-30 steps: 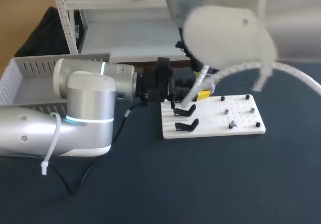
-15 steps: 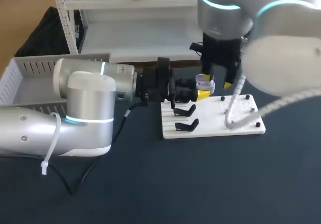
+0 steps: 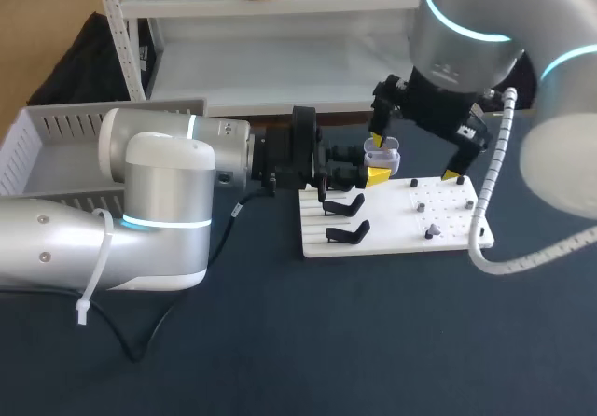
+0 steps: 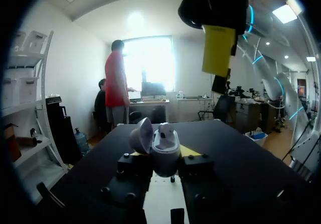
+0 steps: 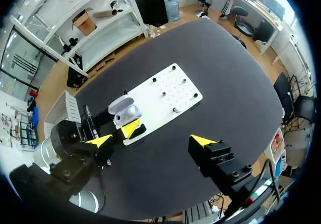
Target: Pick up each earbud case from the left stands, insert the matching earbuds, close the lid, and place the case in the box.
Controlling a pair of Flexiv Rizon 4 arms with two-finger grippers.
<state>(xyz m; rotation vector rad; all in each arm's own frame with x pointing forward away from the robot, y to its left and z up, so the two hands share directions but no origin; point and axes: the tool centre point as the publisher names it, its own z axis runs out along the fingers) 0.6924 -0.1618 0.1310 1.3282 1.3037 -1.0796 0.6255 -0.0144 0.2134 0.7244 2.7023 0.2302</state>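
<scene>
The left pincer reaches in from the left and grips the earbud case between its yellow tips, holding it just past the far left corner of the white board on the dark counter. In the left wrist view the earbud case stands upright between the fingers with its lid tipped open, and a rounded white earbud shows in its body. The right pincer hangs above the case and the board's far edge with its fingers spread wide, holding nothing; one of its yellow tips is right over the open lid. Two black stands sit along the board's left side, and three small grey pieces lie among the pegs to the right. The box sits at the far left of the counter, behind the left arm.
</scene>
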